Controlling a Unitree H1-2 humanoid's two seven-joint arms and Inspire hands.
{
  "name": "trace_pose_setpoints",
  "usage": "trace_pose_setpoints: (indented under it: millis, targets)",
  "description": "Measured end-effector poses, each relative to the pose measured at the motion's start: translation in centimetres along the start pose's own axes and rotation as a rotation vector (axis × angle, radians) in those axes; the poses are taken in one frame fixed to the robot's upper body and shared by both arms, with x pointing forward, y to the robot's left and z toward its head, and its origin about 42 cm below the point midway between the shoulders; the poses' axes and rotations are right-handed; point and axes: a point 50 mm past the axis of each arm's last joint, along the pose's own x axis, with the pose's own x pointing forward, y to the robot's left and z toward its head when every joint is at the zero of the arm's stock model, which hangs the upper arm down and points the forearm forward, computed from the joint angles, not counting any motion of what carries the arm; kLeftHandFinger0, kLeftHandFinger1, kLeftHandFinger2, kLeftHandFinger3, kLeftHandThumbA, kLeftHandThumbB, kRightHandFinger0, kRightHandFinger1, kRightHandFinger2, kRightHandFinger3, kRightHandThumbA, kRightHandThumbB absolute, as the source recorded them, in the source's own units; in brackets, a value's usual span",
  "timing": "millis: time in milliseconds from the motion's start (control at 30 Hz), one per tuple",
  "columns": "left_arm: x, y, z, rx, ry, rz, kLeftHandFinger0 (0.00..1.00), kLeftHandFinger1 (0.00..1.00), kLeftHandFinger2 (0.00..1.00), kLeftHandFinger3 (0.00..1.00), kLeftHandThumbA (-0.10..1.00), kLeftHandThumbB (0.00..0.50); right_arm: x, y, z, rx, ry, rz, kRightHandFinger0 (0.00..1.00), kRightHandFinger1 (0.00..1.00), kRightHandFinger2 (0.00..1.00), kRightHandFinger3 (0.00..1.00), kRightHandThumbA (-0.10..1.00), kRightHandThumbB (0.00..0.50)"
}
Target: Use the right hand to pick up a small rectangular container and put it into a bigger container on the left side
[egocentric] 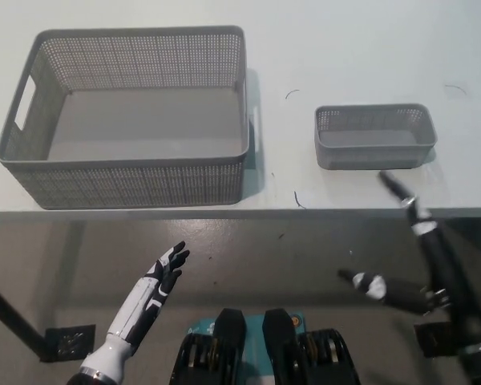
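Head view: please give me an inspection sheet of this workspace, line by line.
Surface: white table, a few small dark marks.
Job's things: small grey container at right, empty; big grey basket at left, empty; both upright, apart.
Clutter: nothing seen.
Hands: white left hand open, resting below the table edge; black right hand open, near the small container, holding nothing.
Cables: nothing seen.
Surroundings: brownish floor below the table.

The white left hand [167,271] rests low at the lower left, forearm angled up and to the right, fingers straight and slightly apart, holding nothing. The black right hand [409,249] rises from the bottom right, fingers spread wide apart, empty, one fingertip reaching forward.
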Motion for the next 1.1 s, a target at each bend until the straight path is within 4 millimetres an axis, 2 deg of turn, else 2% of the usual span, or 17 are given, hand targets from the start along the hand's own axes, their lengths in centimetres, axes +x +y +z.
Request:
trace_pose_setpoints:
  millis: [67,167,233,333,400,467,567,600,633,733,900,1100]
  targets:
    - [0.0,0.0,0.0,0.000,0.000,-0.001,1.00,1.00,1.00,1.00,1.00,0.312,1.6,-2.4,1.2,-0.084,-0.044,0.006,1.00,1.00,1.00,1.00,1.00,0.381]
    - [0.0,0.0,0.0,0.000,0.000,-0.003,1.00,1.00,1.00,1.00,1.00,0.314,5.2,-6.2,2.6,-0.228,-0.095,0.027,1.00,1.00,1.00,1.00,1.00,0.368]
    - [0.0,0.0,0.0,0.000,0.001,-0.003,1.00,1.00,1.00,1.00,1.00,0.315,7.3,-8.0,3.5,-0.298,-0.114,0.041,1.00,1.00,1.00,1.00,1.00,0.357]
    - [0.0,0.0,0.0,0.000,0.002,-0.004,1.00,1.00,1.00,1.00,1.00,0.315,10.6,-10.6,4.8,-0.396,-0.120,0.065,1.00,1.00,1.00,1.00,1.00,0.341]
    - [0.0,0.0,-0.1,0.000,0.002,-0.004,1.00,1.00,1.00,1.00,1.00,0.308,13.0,-12.0,5.7,-0.446,-0.116,0.083,1.00,1.00,1.00,1.00,1.00,0.384]
    - [0.0,0.0,-0.1,0.000,0.005,-0.005,1.00,1.00,1.00,1.00,1.00,0.306,15.3,-12.9,6.1,-0.486,-0.091,0.115,1.00,1.00,1.00,1.00,1.00,0.385]
    - [-0.1,-0.1,-0.3,-0.001,0.010,-0.006,1.00,1.00,1.00,1.00,1.00,0.305,18.3,-13.7,6.3,-0.533,-0.043,0.171,1.00,1.00,1.00,1.00,1.00,0.391]
    - [-0.1,-0.1,-0.3,-0.001,0.010,-0.007,1.00,1.00,1.00,1.00,1.00,0.307,19.4,-14.0,6.2,-0.548,-0.020,0.194,1.00,1.00,1.00,1.00,1.00,0.425]
    - [-0.1,-0.1,-0.3,-0.001,0.010,-0.007,1.00,1.00,1.00,1.00,1.00,0.308,20.6,-14.1,6.0,-0.564,0.012,0.225,1.00,1.00,1.00,1.00,1.00,0.432]
    - [-0.1,-0.1,-0.3,-0.001,0.011,-0.008,1.00,1.00,1.00,1.00,1.00,0.306,23.7,-14.2,5.3,-0.606,0.097,0.308,1.00,1.00,1.00,1.00,1.00,0.411]
    - [-0.1,-0.1,-0.3,0.000,0.012,-0.009,1.00,1.00,1.00,1.00,1.00,0.296,27.4,-14.2,4.4,-0.673,0.240,0.450,1.00,1.00,1.00,1.00,1.00,0.409]
    - [-0.1,0.0,-0.3,0.004,0.009,-0.011,1.00,1.00,1.00,1.00,1.00,0.290,30.7,-14.3,3.9,-0.767,0.395,0.608,1.00,1.00,1.00,1.00,1.00,0.413]
